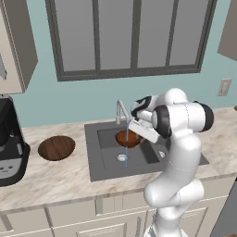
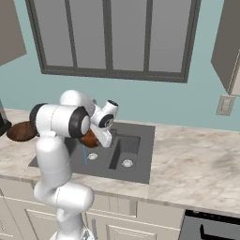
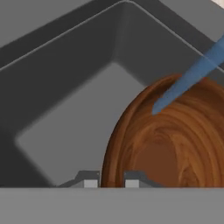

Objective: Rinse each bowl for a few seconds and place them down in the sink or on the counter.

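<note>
Rinsing the reddish bowl [image 3: 170, 144] under the water [image 3: 188, 81], your hand [image 3: 111, 181] is clamped on its rim; the second bowl [image 1: 56, 147] is waiting at nine o'clock on the tabletop [image 1: 60, 178].

Both base views look down from behind the arm at the same sink [image 1: 106, 159]; the hand view looks closely into its basin.

Glossy wood-grain bowl [image 3: 175, 144], matt grey sink [image 3: 65, 87]
</note>
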Robot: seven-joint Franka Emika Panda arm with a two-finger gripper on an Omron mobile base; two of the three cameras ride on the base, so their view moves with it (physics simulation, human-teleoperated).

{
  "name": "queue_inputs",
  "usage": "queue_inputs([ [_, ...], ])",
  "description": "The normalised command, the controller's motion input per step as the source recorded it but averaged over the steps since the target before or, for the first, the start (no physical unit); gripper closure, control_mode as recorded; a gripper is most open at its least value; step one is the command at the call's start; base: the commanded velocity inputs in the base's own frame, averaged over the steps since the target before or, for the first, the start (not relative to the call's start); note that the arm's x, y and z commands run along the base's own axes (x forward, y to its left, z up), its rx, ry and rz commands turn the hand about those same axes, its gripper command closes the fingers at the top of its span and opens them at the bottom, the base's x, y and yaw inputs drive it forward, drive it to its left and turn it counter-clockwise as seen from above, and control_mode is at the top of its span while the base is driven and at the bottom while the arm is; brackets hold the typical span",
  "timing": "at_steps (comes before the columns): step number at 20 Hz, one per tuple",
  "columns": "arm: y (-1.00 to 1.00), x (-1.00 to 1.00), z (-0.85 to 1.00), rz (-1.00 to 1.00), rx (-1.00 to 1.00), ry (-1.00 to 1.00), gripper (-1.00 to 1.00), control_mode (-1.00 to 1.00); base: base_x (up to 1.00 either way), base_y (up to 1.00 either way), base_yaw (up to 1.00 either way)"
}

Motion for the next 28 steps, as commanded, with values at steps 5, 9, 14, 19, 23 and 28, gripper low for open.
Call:
queue_inputs([
  [5,-0.31,-0.33,0.32,0.04,-0.01,-0.05,1.0,-1.0,0.0,0.0,0.0],
  [9,-0.48,-0.21,0.46,0.04,-0.04,-0.08,1.0,-1.0,0.0,0.0,0.0],
  [14,-0.48,-0.04,0.43,0.0,-0.12,-0.04,1.0,-1.0,0.0,0.0,0.0],
  [19,-0.58,0.0,0.31,-0.03,-0.14,0.0,1.0,-1.0,0.0,0.0,0.0],
  [23,-0.73,0.0,0.17,-0.15,-0.06,0.04,1.0,-1.0,0.0,0.0,0.0],
  [28,-0.59,0.04,0.01,-0.3,0.0,0.0,1.0,-1.0,0.0,0.0,0.0],
])
